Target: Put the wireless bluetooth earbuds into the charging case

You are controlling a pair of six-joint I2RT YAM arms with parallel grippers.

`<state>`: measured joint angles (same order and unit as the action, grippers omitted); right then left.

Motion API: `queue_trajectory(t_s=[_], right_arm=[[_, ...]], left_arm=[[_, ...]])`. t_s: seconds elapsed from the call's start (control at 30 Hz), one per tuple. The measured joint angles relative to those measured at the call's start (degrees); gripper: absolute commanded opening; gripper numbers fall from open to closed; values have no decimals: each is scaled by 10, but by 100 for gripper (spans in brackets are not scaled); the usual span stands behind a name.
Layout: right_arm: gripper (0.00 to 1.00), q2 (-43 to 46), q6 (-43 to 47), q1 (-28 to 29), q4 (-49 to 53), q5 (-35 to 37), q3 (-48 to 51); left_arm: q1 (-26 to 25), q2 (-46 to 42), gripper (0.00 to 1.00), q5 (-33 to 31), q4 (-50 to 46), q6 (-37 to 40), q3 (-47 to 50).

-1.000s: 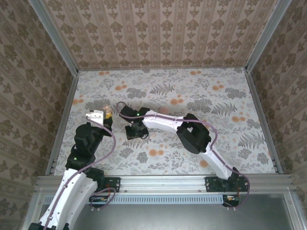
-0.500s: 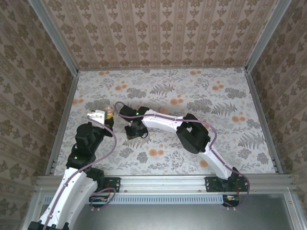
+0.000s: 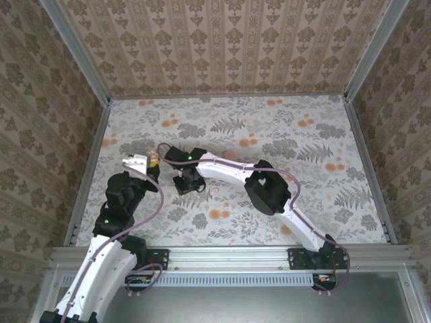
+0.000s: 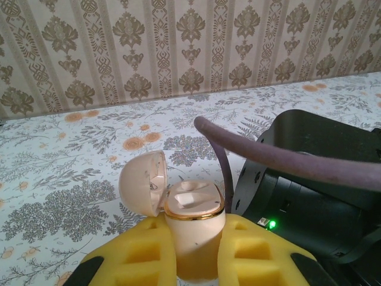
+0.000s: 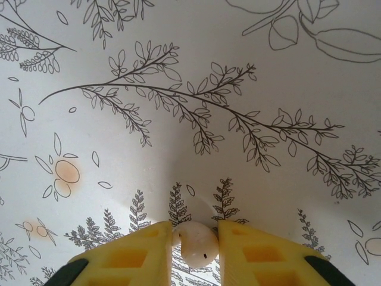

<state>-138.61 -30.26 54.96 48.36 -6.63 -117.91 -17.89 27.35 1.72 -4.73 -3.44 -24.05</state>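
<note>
**Ann:** Left gripper [image 4: 195,253] first. What has it got?

**Ben:** The charging case [image 4: 193,208], salmon-pink and standing upright, squeezed tight between the yellow pads [image 4: 143,250]. The jaws are clamped hard on its body. The lid [image 4: 143,182] hangs open toward ten o'clock, and there's a gold rim round the mouth.

**Ann:** Where is that on the table [image 3: 323,195]?

**Ben:** From above, out at nine o'clock, near the left wall.

**Ann:** And the right gripper [image 5: 195,256]?

**Ben:** It points straight down at the flowered cloth, with its jaws drawn in to a narrow gap. A pale earbud [image 5: 194,241] sits in that gap, and both yellow fingers [image 5: 128,259] touch it. I can't tell whether the bud rests on the cloth.

**Ann:** How close are the two?

**Ben:** Near but apart. From above, the right gripper sits at four o'clock of the case. In the left wrist view the right arm's black body [image 4: 309,179] looms at three o'clock, with a purplish cable [image 4: 268,158] arching over it and a green light [image 4: 272,224] glowing.
</note>
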Motion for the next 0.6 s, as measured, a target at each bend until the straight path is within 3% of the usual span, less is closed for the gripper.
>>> queue_trajectory(t_s=[0.37,0.6], right_arm=[[16,73,1,-13,-30,0,120],[14,157,2,-39,-64,33,231]], left_arm=[[4,25,0,31,5,-5,0],[11,35,0,146,94,-4,22]])
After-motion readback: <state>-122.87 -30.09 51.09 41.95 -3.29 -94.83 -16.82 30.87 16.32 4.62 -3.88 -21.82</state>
